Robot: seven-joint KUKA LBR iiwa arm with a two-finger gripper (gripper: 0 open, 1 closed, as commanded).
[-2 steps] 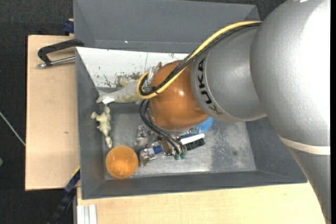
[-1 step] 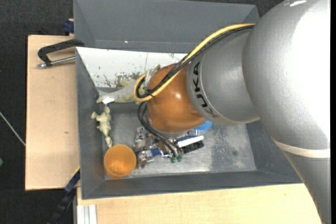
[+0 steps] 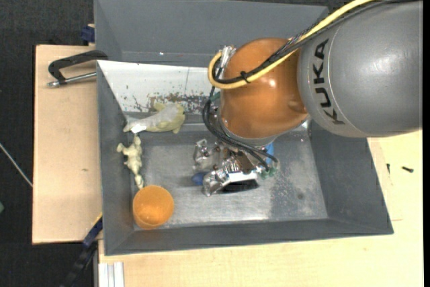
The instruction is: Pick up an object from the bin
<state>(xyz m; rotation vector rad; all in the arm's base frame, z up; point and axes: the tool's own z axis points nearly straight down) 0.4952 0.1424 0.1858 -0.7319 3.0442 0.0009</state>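
Blue piece (image 3: 198, 179), small and partly hidden, lies on the floor of the grey bin (image 3: 299, 195) near its middle, touching or just beside the lower left of the gripper (image 3: 227, 175); what kind of thing it is cannot be told. The gripper is down at the bin floor, its shiny metal end under the round orange cover (image 3: 259, 87) of the wrist, and the thick grey arm (image 3: 376, 70) comes in from the right. Whether the gripper is spread or pressed together cannot be told from this angle, nor whether anything is caught in it. The other things lie apart from it along the left side. An orange cup (image 3: 153, 206) sits in the lower left corner. Just above the cup a pale yellow toy figure (image 3: 132, 156) lies lengthwise by the left wall. Further up, near the back wall, rests a pale crumpled lump (image 3: 162, 119), well apart from the gripper
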